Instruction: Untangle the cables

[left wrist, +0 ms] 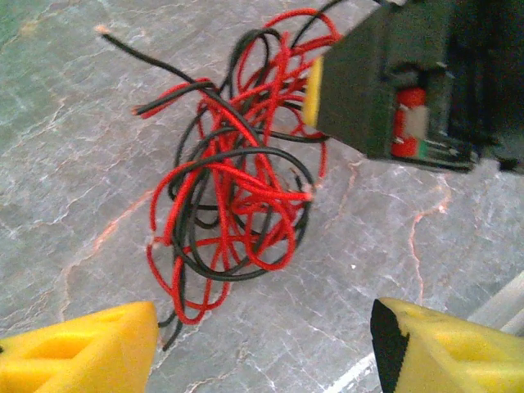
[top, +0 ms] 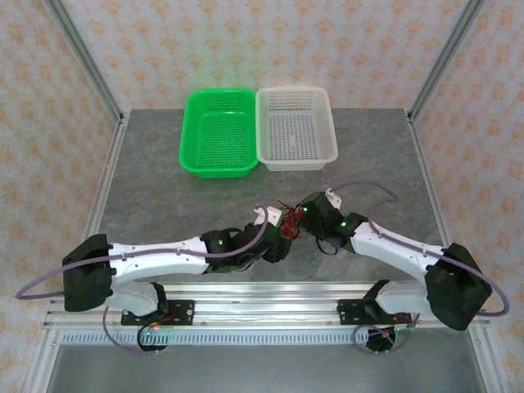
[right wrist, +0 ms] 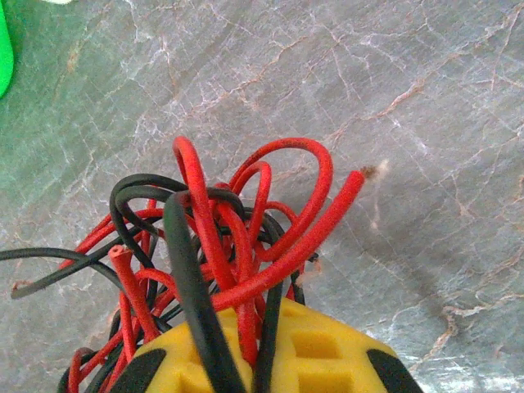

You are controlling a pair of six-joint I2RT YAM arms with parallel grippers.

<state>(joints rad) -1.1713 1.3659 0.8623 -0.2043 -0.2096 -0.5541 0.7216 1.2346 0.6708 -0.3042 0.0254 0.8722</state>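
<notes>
Over the table, right gripper clamps the cables; left gripper gapes empty

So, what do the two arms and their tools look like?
The left arm and right arm have white shells, black joints, small green lights and a looping purple-grey cable. The left tool and right tool have black bodies and yellow fingers.
</notes>
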